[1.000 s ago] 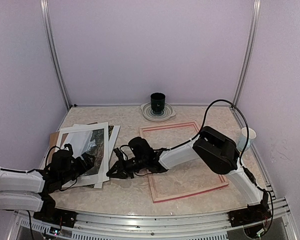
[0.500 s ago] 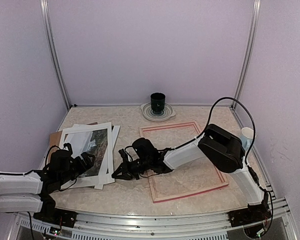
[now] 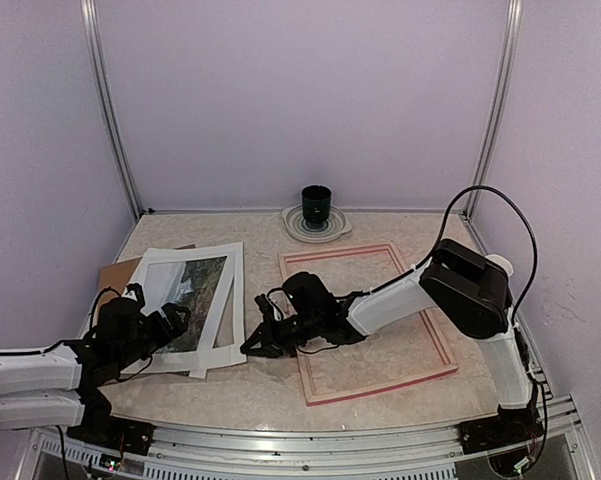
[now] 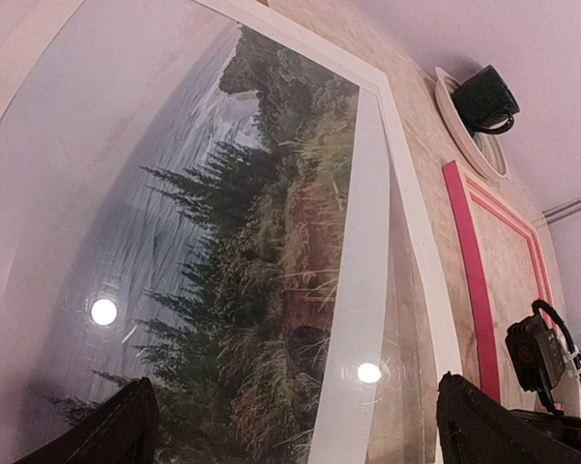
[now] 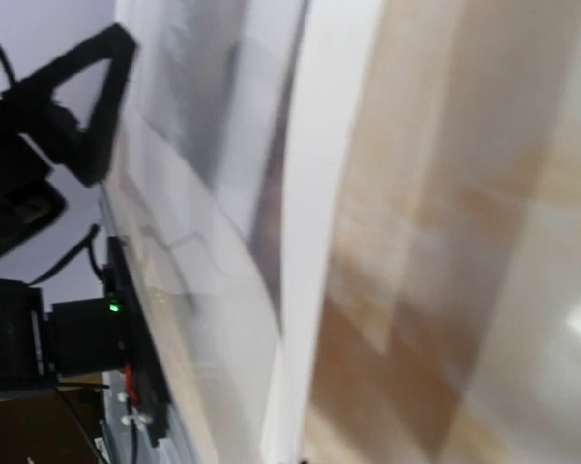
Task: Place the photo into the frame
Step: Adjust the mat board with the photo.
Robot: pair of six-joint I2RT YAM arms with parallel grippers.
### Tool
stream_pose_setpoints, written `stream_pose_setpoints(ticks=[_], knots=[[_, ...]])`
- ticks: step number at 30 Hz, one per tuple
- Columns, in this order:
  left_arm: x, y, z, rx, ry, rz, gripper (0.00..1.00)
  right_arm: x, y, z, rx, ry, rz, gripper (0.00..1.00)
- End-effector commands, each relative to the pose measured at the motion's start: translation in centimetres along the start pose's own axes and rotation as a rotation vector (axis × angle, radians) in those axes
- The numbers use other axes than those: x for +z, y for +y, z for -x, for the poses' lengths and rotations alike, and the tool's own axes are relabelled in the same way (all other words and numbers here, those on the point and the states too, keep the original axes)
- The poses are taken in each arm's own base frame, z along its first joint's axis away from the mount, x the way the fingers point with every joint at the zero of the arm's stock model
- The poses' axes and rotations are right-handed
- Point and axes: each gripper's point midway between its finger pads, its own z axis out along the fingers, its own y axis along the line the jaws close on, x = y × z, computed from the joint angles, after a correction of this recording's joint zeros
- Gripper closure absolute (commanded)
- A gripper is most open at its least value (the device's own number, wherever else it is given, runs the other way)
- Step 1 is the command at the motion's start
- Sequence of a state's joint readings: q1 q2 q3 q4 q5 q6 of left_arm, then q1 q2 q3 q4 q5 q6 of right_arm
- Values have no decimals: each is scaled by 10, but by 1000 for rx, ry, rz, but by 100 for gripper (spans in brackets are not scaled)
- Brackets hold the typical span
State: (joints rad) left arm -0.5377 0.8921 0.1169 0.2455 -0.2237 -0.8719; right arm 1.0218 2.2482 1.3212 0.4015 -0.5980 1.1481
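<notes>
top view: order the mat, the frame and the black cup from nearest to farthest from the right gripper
Measured from the right gripper:
1. mat: its right edge is next to the gripper tips, on their left.
2. frame: just to the gripper's right, lying under that arm.
3. black cup: far back, near the middle of the rear wall.

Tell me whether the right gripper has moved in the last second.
Yes. The right gripper has slid rightward, closing on the left rim of the frame, which has stayed put.
</notes>
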Motion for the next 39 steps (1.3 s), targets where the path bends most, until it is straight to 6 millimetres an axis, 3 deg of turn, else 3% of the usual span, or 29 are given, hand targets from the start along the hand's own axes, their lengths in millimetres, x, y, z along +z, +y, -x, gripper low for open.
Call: stream_pose_setpoints(ticks=[1,18,24,34,35,39], knots=[[1,-7,6,25,-13,-2,1,-15,4,7,-24,-42,-6,100],[-4,-21,8,51,-10,-22,1,-34,-3,16,-42,-85,-64,100],[-4,-18,8,57,-15,-10,1,-39,-1,17,-59,-98,-85,100],[-6,-7,2,59,-14,15,1,-44,-14,21,-65,-121,-154,100],[-6,-7,2,59,-15,16,1,-45,-15,22,-70,-127,-167,98],[-6,-7,3,60,-22,18,1,-50,-13,28,-100,-150,-215,71]])
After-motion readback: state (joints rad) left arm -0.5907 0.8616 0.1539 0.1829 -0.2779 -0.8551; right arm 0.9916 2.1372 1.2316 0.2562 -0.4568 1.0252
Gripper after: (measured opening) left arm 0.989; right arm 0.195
